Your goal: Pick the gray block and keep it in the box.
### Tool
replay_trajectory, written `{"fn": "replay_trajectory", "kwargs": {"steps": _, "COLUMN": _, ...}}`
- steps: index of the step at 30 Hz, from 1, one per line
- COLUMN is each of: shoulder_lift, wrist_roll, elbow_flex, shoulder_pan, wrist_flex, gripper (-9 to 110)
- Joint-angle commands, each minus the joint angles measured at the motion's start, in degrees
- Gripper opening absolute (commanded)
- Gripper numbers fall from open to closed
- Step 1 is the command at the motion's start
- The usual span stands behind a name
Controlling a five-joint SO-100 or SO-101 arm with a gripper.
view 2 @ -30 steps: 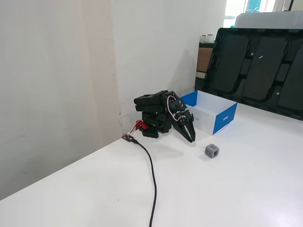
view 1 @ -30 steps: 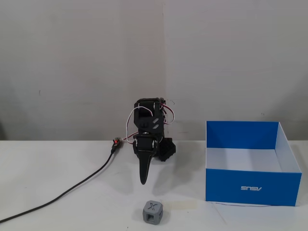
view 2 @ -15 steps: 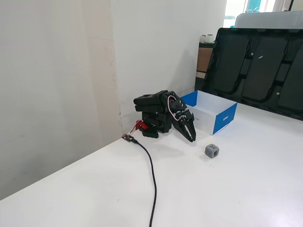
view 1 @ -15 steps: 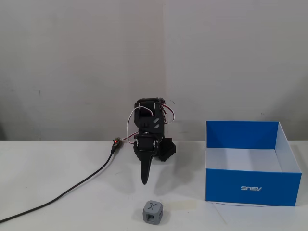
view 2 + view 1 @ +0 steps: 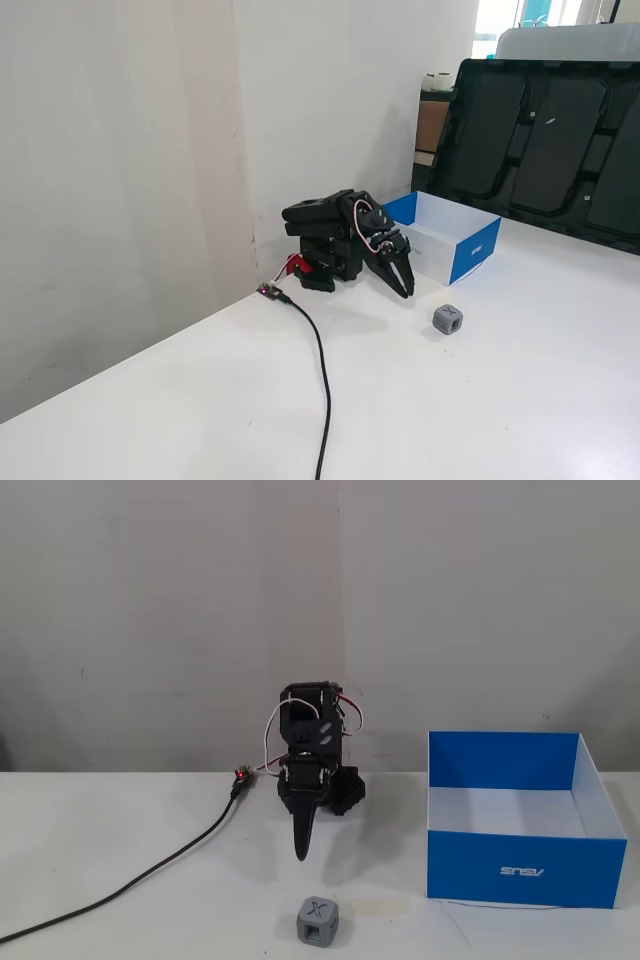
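Observation:
The gray block (image 5: 318, 920) sits on the white table near the front edge, X face up; it also shows in the other fixed view (image 5: 448, 319). The blue box (image 5: 523, 865), white inside, stands to the block's right, and shows in the other fixed view (image 5: 465, 240) beyond the arm. My gripper (image 5: 302, 852) hangs folded down in front of the arm's base, tips together and pointing at the table, well behind the block. In the other fixed view the gripper (image 5: 406, 291) is left of the block and empty.
A black cable (image 5: 150, 875) runs from the arm's base to the left front of the table (image 5: 320, 400). A white wall stands behind. A dark panel (image 5: 545, 140) leans at the far side of the table.

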Motion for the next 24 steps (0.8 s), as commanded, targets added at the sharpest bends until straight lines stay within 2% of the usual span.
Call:
{"fn": "replay_trajectory", "kwargs": {"steps": 1, "shoulder_lift": -2.8, "wrist_roll": 0.8, "elbow_flex": -6.5, "shoulder_pan": 0.4, "wrist_flex": -2.2, "gripper": 0}}
{"fn": "replay_trajectory", "kwargs": {"steps": 9, "shoulder_lift": -21.2, "wrist_roll": 5.3, "elbow_flex": -18.5, "shoulder_pan": 1.1, "wrist_flex": -3.3, "gripper": 0}}
{"fn": "replay_trajectory", "kwargs": {"steps": 24, "shoulder_lift": -46.5, "wrist_roll": 15.4, "elbow_flex": -29.4, "shoulder_pan": -0.3, "wrist_flex": -8.6, "gripper": 0}}
